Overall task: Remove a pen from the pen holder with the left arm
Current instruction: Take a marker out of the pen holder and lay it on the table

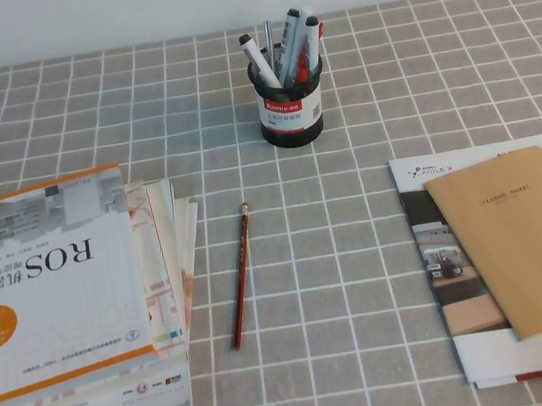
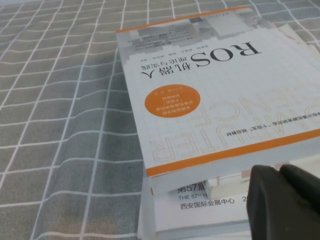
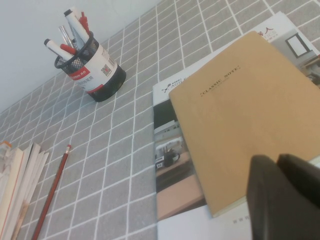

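Book stack (image 1: 85,391) sits closest to you in the high view, at the near left of the tabletop (image 1: 363,281). A white ROS book (image 1: 52,264) with orange bands lies on top, its title upside down from your side. At near right you have a brown notebook (image 1: 528,237) lying flat on a printed brochure (image 1: 437,270). Between the two piles a red pencil (image 1: 242,274) lies flat on the grey checked cloth, running roughly front to back and touching neither pile. Farther back, about centre, the black mesh pen holder (image 1: 290,104) stands upright with a red-and-white label. Note that several pens (image 1: 290,39) stand inside it, leaning, caps up. Every pen you can see is in the holder.

Left wrist view: you see the left pincer (image 2: 282,200) low over the near end of the book stack. Its dark fingers are pressed together and grip nothing. The ROS book fills most of the frame, and thinner booklets stick out beneath it.

Right wrist view: you see the right pincer (image 3: 280,195) above the near edge of the brown notebook. Its fingers are closed against each other with nothing between them. Beyond it lie the brochure, the pencil and the page edges of the book stack. The pen holder and its pens stand well apart from this pincer, at the far side of the cloth.
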